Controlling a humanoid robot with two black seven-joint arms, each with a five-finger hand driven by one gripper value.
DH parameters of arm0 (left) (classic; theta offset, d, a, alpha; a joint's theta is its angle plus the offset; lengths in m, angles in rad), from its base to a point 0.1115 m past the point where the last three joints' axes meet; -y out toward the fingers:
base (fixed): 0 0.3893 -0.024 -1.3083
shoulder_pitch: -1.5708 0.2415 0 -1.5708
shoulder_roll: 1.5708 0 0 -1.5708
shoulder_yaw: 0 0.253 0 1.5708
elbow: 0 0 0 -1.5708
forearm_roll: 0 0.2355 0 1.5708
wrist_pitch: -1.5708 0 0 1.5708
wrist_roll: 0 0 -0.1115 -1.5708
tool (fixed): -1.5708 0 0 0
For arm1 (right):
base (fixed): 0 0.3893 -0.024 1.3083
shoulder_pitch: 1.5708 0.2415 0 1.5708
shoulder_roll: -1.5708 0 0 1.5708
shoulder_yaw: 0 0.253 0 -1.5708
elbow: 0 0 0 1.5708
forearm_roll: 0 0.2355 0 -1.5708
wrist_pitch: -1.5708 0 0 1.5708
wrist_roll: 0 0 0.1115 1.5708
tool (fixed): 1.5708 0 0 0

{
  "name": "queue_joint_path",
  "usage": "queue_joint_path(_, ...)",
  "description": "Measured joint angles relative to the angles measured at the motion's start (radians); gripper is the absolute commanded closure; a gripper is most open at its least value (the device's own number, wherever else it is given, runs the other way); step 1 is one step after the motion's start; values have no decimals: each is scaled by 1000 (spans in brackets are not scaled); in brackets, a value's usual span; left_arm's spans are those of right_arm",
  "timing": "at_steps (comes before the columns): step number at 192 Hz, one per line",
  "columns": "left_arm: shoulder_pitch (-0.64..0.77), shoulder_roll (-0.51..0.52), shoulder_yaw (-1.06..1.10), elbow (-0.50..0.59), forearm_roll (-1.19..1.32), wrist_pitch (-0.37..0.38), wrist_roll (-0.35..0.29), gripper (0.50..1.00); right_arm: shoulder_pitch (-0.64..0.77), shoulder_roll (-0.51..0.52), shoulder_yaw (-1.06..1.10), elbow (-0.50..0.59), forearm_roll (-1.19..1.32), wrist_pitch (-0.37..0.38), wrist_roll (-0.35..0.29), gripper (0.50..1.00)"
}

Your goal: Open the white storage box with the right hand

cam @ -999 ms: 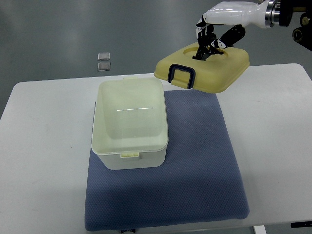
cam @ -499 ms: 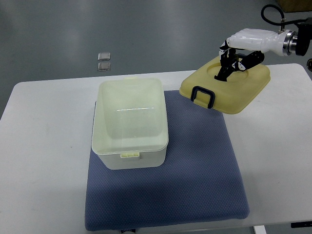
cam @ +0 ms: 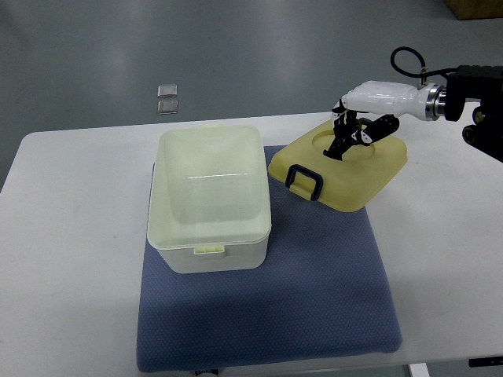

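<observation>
The white storage box [cam: 208, 198] stands open on the left part of a blue mat [cam: 314, 283], its inside empty. Its pale yellow lid [cam: 339, 163], with a dark blue latch handle [cam: 304, 181] at its near-left edge, lies low to the right of the box, partly over the mat's far right corner and the table. My right hand [cam: 348, 137] reaches in from the right edge, its dark fingers [cam: 343, 142] curled into the lid's top recess, holding it. The left arm does not show.
The white table [cam: 71, 236] carries the mat and box. Two small square plates [cam: 167, 99] lie on the grey floor beyond the table's far edge. Bare tabletop shows left of the box and right of the mat.
My right hand has carried the lid down and to the right, then back a little left; it now sits low beside the box instead of hanging above the table's far edge.
</observation>
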Motion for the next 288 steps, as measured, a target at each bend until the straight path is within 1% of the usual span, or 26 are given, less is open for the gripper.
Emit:
queue_joint_path(3, 0, 0, 0, 0, 0, 0, 0, 500, -1, 3, 0, 0, 0, 0, 0, 922)
queue_joint_path(9, 0, 0, 0, 0, 0, 0, 0, 500, -3, 8, 1, -1, 0, 0, 0, 887)
queue_joint_path(10, 0, 0, 0, 0, 0, 0, 0, 500, -3, 9, 1, -1, 0, 0, 0, 861)
queue_joint_path(11, 0, 0, 0, 0, 0, 0, 0, 500, -3, 9, 1, -1, 0, 0, 0, 861)
queue_joint_path(12, 0, 0, 0, 0, 0, 0, 0, 500, -4, 10, 2, -1, 0, 0, 0, 832)
queue_joint_path(13, 0, 0, 0, 0, 0, 0, 0, 500, -4, 11, 2, -1, 0, 0, 0, 832)
queue_joint_path(14, 0, 0, 0, 0, 0, 0, 0, 500, -4, 12, 2, -1, 1, 0, 0, 802)
queue_joint_path(15, 0, 0, 0, 0, 0, 0, 0, 500, -4, 13, 2, -1, 1, 0, 0, 801)
queue_joint_path(16, 0, 0, 0, 0, 0, 0, 0, 500, -4, 13, 2, -1, 1, 0, 0, 773)
queue_joint_path(17, 0, 0, 0, 0, 0, 0, 0, 500, -4, 14, 2, -1, 1, 0, 0, 773)
queue_joint_path(18, 0, 0, 0, 0, 0, 0, 0, 500, -5, 15, 2, -1, 1, 0, 0, 746)
queue_joint_path(19, 0, 0, 0, 0, 0, 0, 0, 500, -5, 16, 2, -1, 1, 0, 0, 746)
queue_joint_path(20, 0, 0, 0, 0, 0, 0, 0, 500, -5, 17, 2, -1, 1, 0, 0, 726)
queue_joint_path(29, 0, 0, 0, 0, 0, 0, 0, 500, -6, 25, 3, -2, 2, 0, 0, 673)
queue_joint_path(30, 0, 0, 0, 0, 0, 0, 0, 500, -6, 25, 3, -2, 2, 0, 0, 654)
queue_joint_path(32, 0, 0, 0, 0, 0, 0, 0, 500, -6, 27, 3, -2, 2, 0, 0, 654)
queue_joint_path(33, 0, 0, 0, 0, 0, 0, 0, 500, -6, 28, 4, -2, 2, -1, 0, 638)
queue_joint_path(41, 0, 0, 0, 0, 0, 0, 0, 500, -9, 35, 5, -3, 4, -6, 0, 597)
queue_joint_path(83, 0, 0, 0, 0, 0, 0, 0, 500, -20, 48, 10, -3, 11, -50, 0, 593)
queue_joint_path(119, 0, 0, 0, 0, 0, 0, 0, 500, -12, 48, 11, -2, 77, -23, 0, 593)
queue_joint_path(139, 0, 0, 0, 0, 0, 0, 0, 500, -1, 43, 12, 1, 99, 48, 0, 587)
queue_joint_path(190, 0, 0, 0, 0, 0, 0, 0, 500, 27, 36, 51, 12, 104, 360, 0, 587)
queue_joint_path(216, 0, 0, 0, 0, 0, 0, 0, 500, 40, 39, 114, 12, 104, 458, 0, 587)
queue_joint_path(249, 0, 0, 0, 0, 0, 0, 0, 500, 57, 33, 176, -12, 189, 526, 0, 587)
queue_joint_path(275, 0, 0, 0, 0, 0, 0, 0, 500, 41, 47, 185, -71, 442, 526, -3, 587)
queue_joint_path(288, 0, 0, 0, 0, 0, 0, 0, 500, 22, 55, 186, -93, 603, 522, -41, 587)
